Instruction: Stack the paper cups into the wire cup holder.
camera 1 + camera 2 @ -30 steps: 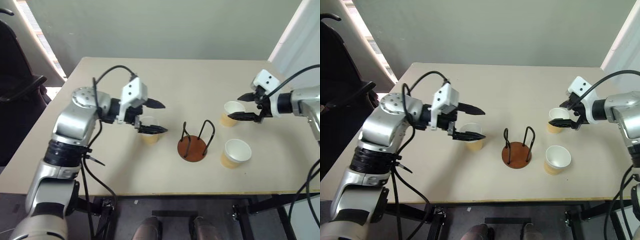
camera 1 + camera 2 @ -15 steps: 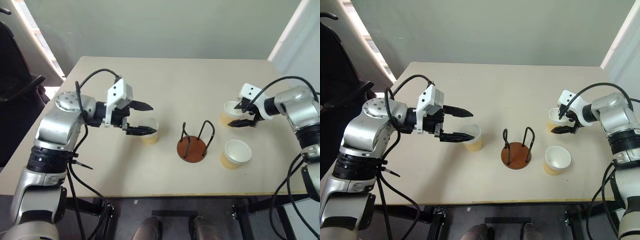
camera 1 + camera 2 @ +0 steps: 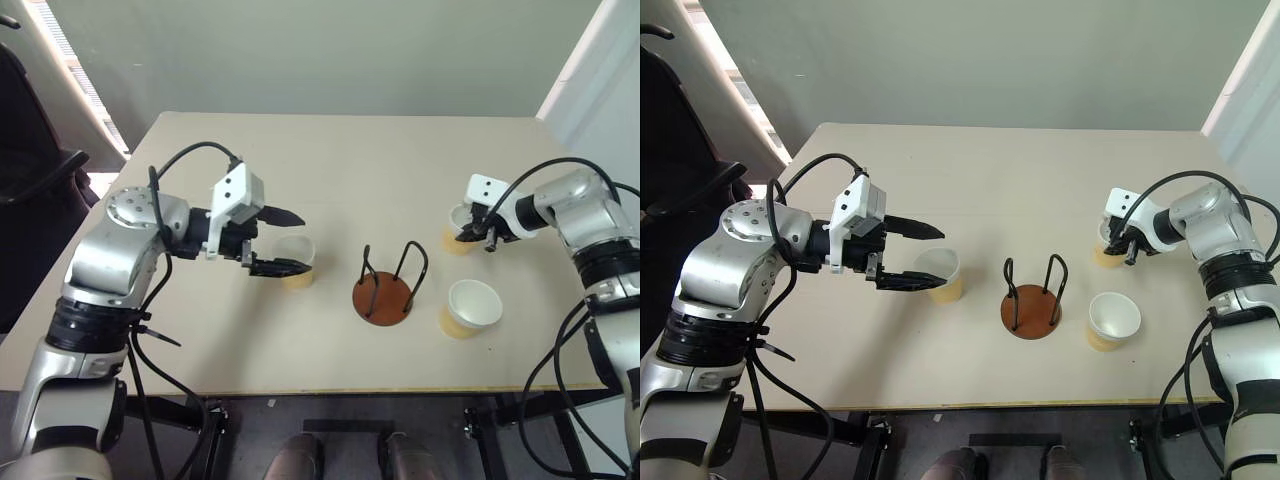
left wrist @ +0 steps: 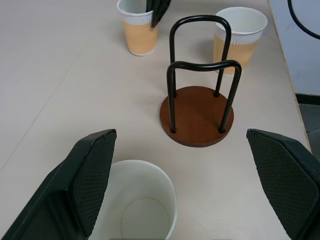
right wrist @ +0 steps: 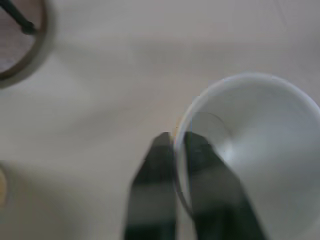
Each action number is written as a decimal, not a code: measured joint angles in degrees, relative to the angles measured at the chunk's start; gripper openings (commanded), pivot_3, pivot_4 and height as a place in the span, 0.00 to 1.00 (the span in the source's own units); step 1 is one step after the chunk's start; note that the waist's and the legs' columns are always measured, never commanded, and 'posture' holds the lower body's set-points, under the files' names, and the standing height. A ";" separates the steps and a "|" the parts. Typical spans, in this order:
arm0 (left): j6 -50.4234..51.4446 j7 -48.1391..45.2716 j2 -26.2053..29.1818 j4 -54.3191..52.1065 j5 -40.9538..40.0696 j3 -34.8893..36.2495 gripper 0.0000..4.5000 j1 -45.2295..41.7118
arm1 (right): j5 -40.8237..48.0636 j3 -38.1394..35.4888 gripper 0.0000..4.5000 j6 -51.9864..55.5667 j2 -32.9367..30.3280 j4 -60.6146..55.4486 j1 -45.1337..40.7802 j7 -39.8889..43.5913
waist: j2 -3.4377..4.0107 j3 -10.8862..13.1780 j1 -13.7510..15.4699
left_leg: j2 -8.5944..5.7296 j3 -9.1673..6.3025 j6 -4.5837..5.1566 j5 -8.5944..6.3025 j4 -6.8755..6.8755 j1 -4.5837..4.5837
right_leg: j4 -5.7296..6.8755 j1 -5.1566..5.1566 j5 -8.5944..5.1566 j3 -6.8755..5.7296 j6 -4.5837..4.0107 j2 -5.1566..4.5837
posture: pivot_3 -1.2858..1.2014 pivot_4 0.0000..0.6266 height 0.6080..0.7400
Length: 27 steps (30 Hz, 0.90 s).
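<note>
On the desk (image 3: 340, 160), the wire cup holder (image 3: 388, 285) stands empty near the front edge, with 1 paper cup (image 3: 470, 307) just beside it at 3 o'clock. At its 9 o'clock, the left pincer (image 3: 288, 241) gapes wide with its fingers on either side of a 2nd cup (image 3: 297, 260), not closed on it. Farther back at 2 o'clock, the right pincer (image 3: 465, 229) is clamped on the rim of the 3rd cup (image 3: 457, 226), 1 finger inside and 1 outside, hiding part of that rim.

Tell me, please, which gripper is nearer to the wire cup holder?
Left. The left gripper is open around a cup beside the wire cup holder; the right gripper pinches a farther cup's rim.
</note>
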 measured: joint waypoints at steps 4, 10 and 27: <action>-0.20 -0.45 -0.68 0.17 -2.03 0.68 1.00 -0.01 | 1.59 -1.92 0.01 3.07 -2.08 -7.07 2.30 2.57 | 0.00 0.00 0.02 | 0.00 0.01 -0.04 0.00 0.01 -0.01 | -0.01 0.00 0.00 0.00 0.00 0.00 | 0.52 0.24 1.00; -0.10 -1.38 -0.92 2.59 -5.25 3.03 1.00 1.26 | 9.17 -7.57 0.01 14.01 -9.76 -29.52 4.42 9.83 | 0.01 0.01 -0.17 | 0.04 0.00 -0.20 0.06 -0.05 0.05 | 0.01 0.02 -0.08 -0.01 -0.12 0.05 | 0.52 0.24 1.00; -3.13 -2.15 -1.04 4.41 -3.10 1.09 1.00 2.48 | 23.44 -7.86 0.01 33.45 -9.36 -58.88 0.42 10.25 | -0.02 0.02 -0.47 | 0.03 -0.05 -0.12 0.17 0.05 0.09 | 0.07 0.06 -0.37 -0.01 -0.67 0.08 | 0.52 0.24 1.00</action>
